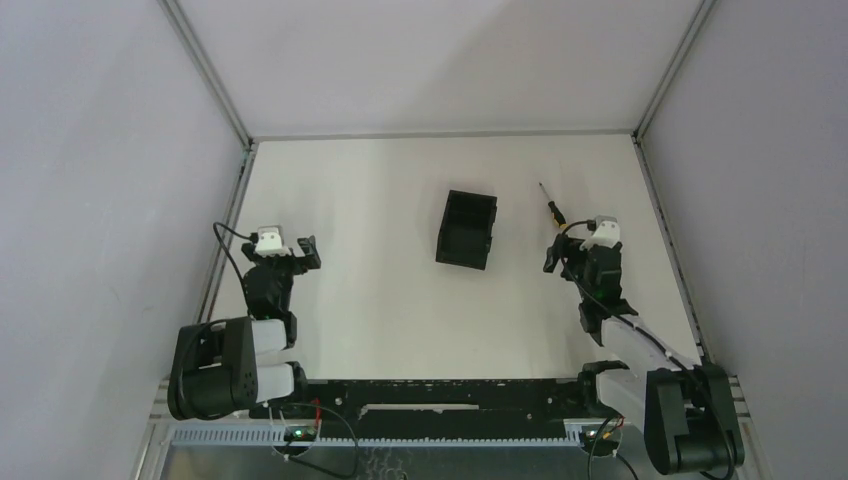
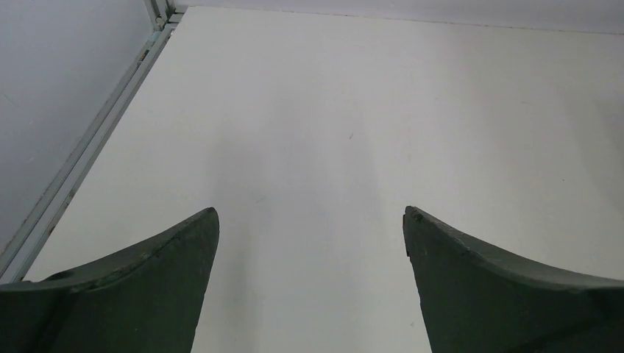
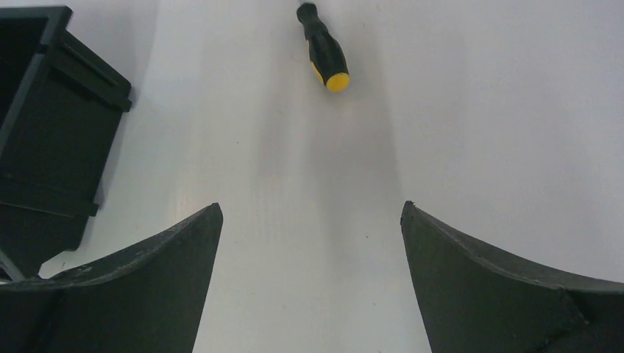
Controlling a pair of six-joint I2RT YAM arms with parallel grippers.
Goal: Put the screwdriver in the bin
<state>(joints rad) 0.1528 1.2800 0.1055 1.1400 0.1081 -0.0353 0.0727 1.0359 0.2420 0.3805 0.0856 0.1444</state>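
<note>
The screwdriver (image 1: pixel 549 203) lies flat on the white table at the back right, its slim shaft pointing away. Its black handle with the yellow end (image 3: pixel 326 53) shows at the top of the right wrist view. The black open-top bin (image 1: pixel 467 230) stands at the table's middle, left of the screwdriver, and its wall (image 3: pixel 51 125) shows at the left of the right wrist view. My right gripper (image 1: pixel 585 252) (image 3: pixel 310 209) is open and empty, a short way nearer than the screwdriver's handle. My left gripper (image 1: pixel 280 252) (image 2: pixel 310 212) is open and empty at the left side, over bare table.
Aluminium frame rails run along the table's left edge (image 1: pixel 228 230) (image 2: pixel 88 147) and right edge (image 1: pixel 665 230), with grey walls behind them. A black cable track (image 1: pixel 440 395) lies between the arm bases at the near edge.
</note>
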